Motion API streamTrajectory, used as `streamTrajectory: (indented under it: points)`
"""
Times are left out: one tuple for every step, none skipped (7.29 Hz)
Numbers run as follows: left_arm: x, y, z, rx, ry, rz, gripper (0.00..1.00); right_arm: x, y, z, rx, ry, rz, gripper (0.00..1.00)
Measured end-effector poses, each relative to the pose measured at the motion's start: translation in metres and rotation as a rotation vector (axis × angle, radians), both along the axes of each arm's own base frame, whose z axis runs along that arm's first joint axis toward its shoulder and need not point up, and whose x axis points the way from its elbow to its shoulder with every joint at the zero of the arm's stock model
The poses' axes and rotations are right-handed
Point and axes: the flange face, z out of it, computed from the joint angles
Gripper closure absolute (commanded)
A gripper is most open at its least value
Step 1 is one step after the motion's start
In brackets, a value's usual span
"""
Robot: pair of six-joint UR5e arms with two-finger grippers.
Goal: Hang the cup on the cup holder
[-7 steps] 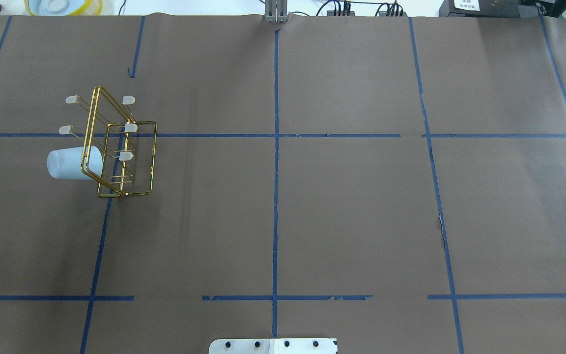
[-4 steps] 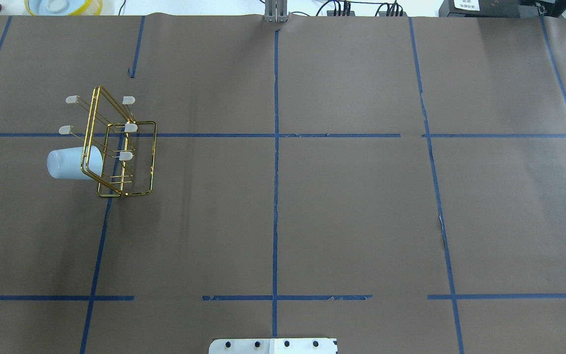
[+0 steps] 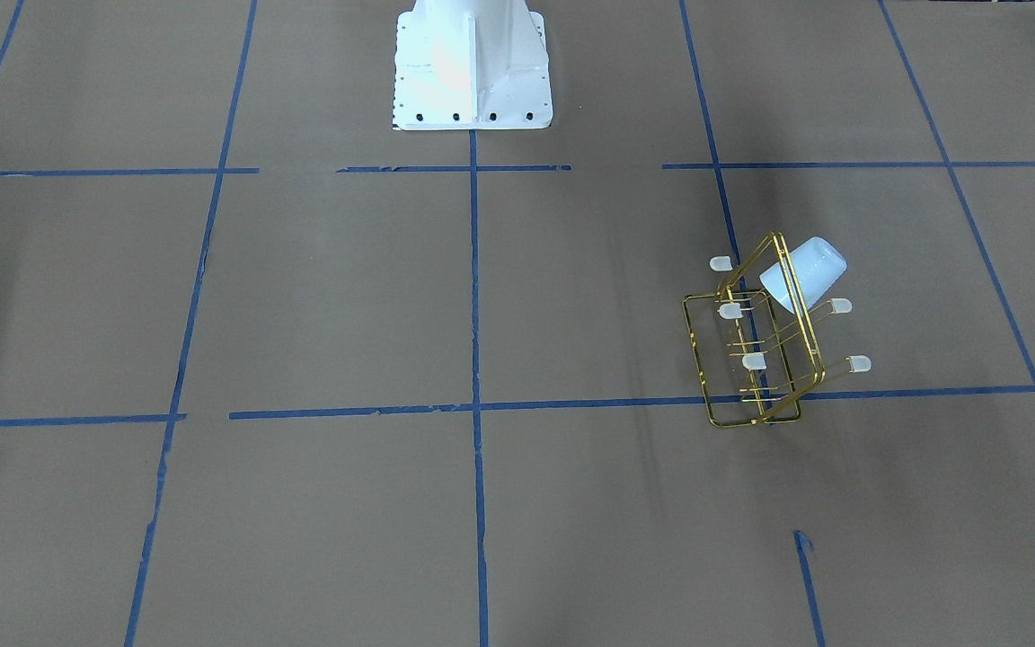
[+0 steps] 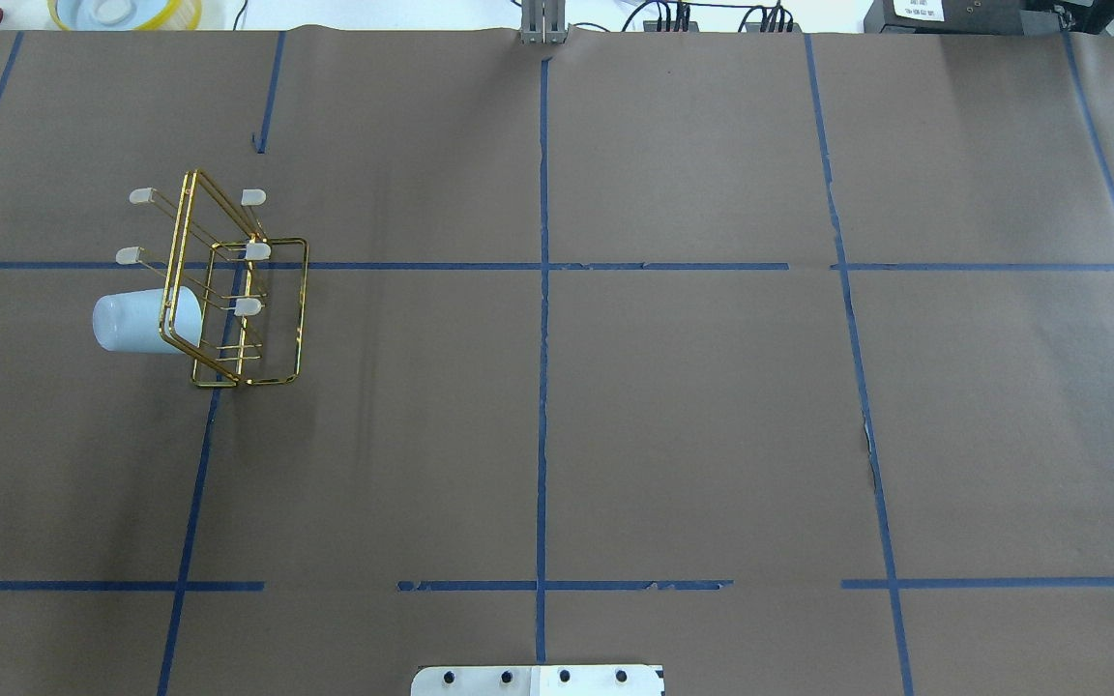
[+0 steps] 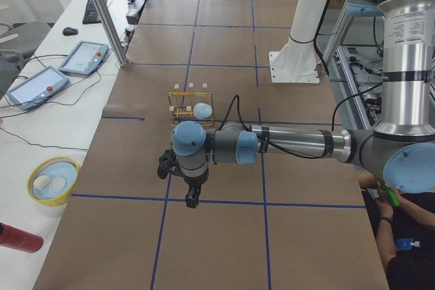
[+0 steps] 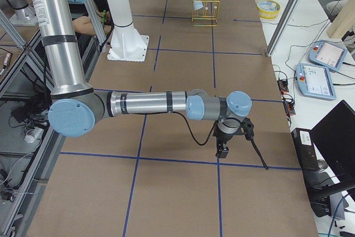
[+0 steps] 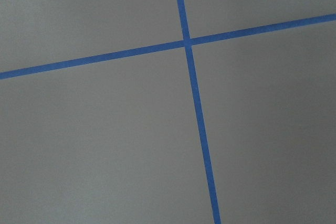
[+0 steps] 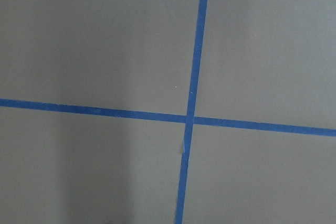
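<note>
Although both arms show only in the side views, each reaches out level over the counter (image 4: 692, 406). The left hand (image 5: 194, 198) points down above a blue tape line toward the left end, and the right hand (image 6: 222, 149) does likewise toward the right end. Whether either hand is clenched or released cannot be told. The cup holder (image 4: 233, 290) stands upright in the far-left quarter, apart from both hands. The cup (image 4: 136, 322) sits on a prong on its left face, mouth against the frame, base pointing left, raised off the counter. Right of the cup holder, brown paper runs open to the right edge.
</note>
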Motion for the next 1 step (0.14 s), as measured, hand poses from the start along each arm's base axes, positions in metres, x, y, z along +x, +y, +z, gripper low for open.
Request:
streamTrajectory:
  points:
    - [0.0001,0.0015,0.0018,0.000,0.001,0.000,0.00,0.0000,0.0000,0.0000,0.000,0.000,0.000,0.00]
